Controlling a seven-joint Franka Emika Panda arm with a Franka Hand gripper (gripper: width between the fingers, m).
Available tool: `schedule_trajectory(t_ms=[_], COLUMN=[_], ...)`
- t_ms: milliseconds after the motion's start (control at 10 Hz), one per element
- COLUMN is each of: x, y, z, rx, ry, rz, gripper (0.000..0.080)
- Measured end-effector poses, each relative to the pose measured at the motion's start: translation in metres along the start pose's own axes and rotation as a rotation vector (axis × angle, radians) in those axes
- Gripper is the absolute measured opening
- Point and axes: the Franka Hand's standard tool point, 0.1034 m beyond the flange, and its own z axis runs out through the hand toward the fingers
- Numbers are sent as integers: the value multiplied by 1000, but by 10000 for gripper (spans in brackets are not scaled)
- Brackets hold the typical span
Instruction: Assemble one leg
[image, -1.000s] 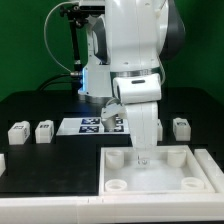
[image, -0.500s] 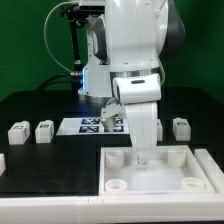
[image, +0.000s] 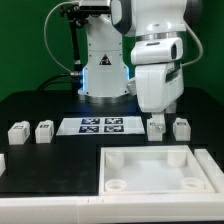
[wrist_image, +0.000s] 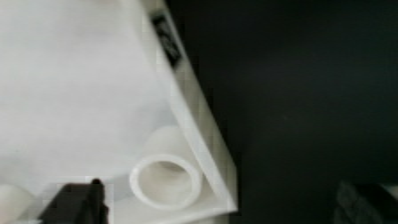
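Four small white legs with marker tags stand on the black table in the exterior view: two at its left (image: 17, 131) (image: 44, 131) and two at its right (image: 158, 127) (image: 181, 126). The large white tray-like piece (image: 150, 153) with round corner sockets lies at the front. My gripper (image: 160, 113) hangs over the tray's back edge, in front of the two right legs, its fingers hard to make out there. In the wrist view the gripper (wrist_image: 222, 203) is open and empty, its dark fingertips (wrist_image: 75, 205) wide apart over a corner of the tray (wrist_image: 107, 110) and one round socket (wrist_image: 164, 180).
The marker board (image: 100, 125) lies flat between the two pairs of legs, in front of the arm's base (image: 105, 80). Another white part (image: 2, 160) shows at the exterior view's left edge. The table's front edge runs just below the tray.
The arm has lifted off the tray's middle and swung to the exterior view's right, so it now hangs over the tray's back edge, near its right corner. The tray and legs have not moved.
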Motion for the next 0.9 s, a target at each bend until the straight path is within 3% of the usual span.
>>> schedule_trajectory(t_ms=[100, 500, 600, 700, 900], x=[9, 9, 13, 17, 14], y=[-14, -15, -29, -42, -55], z=[-1, 0, -2, -2, 6], rx=[3, 23, 46, 52, 68], ry=[4, 8, -27, -41, -66], rz=[97, 485, 657, 744, 1016], gripper=[649, 649, 649, 649, 649])
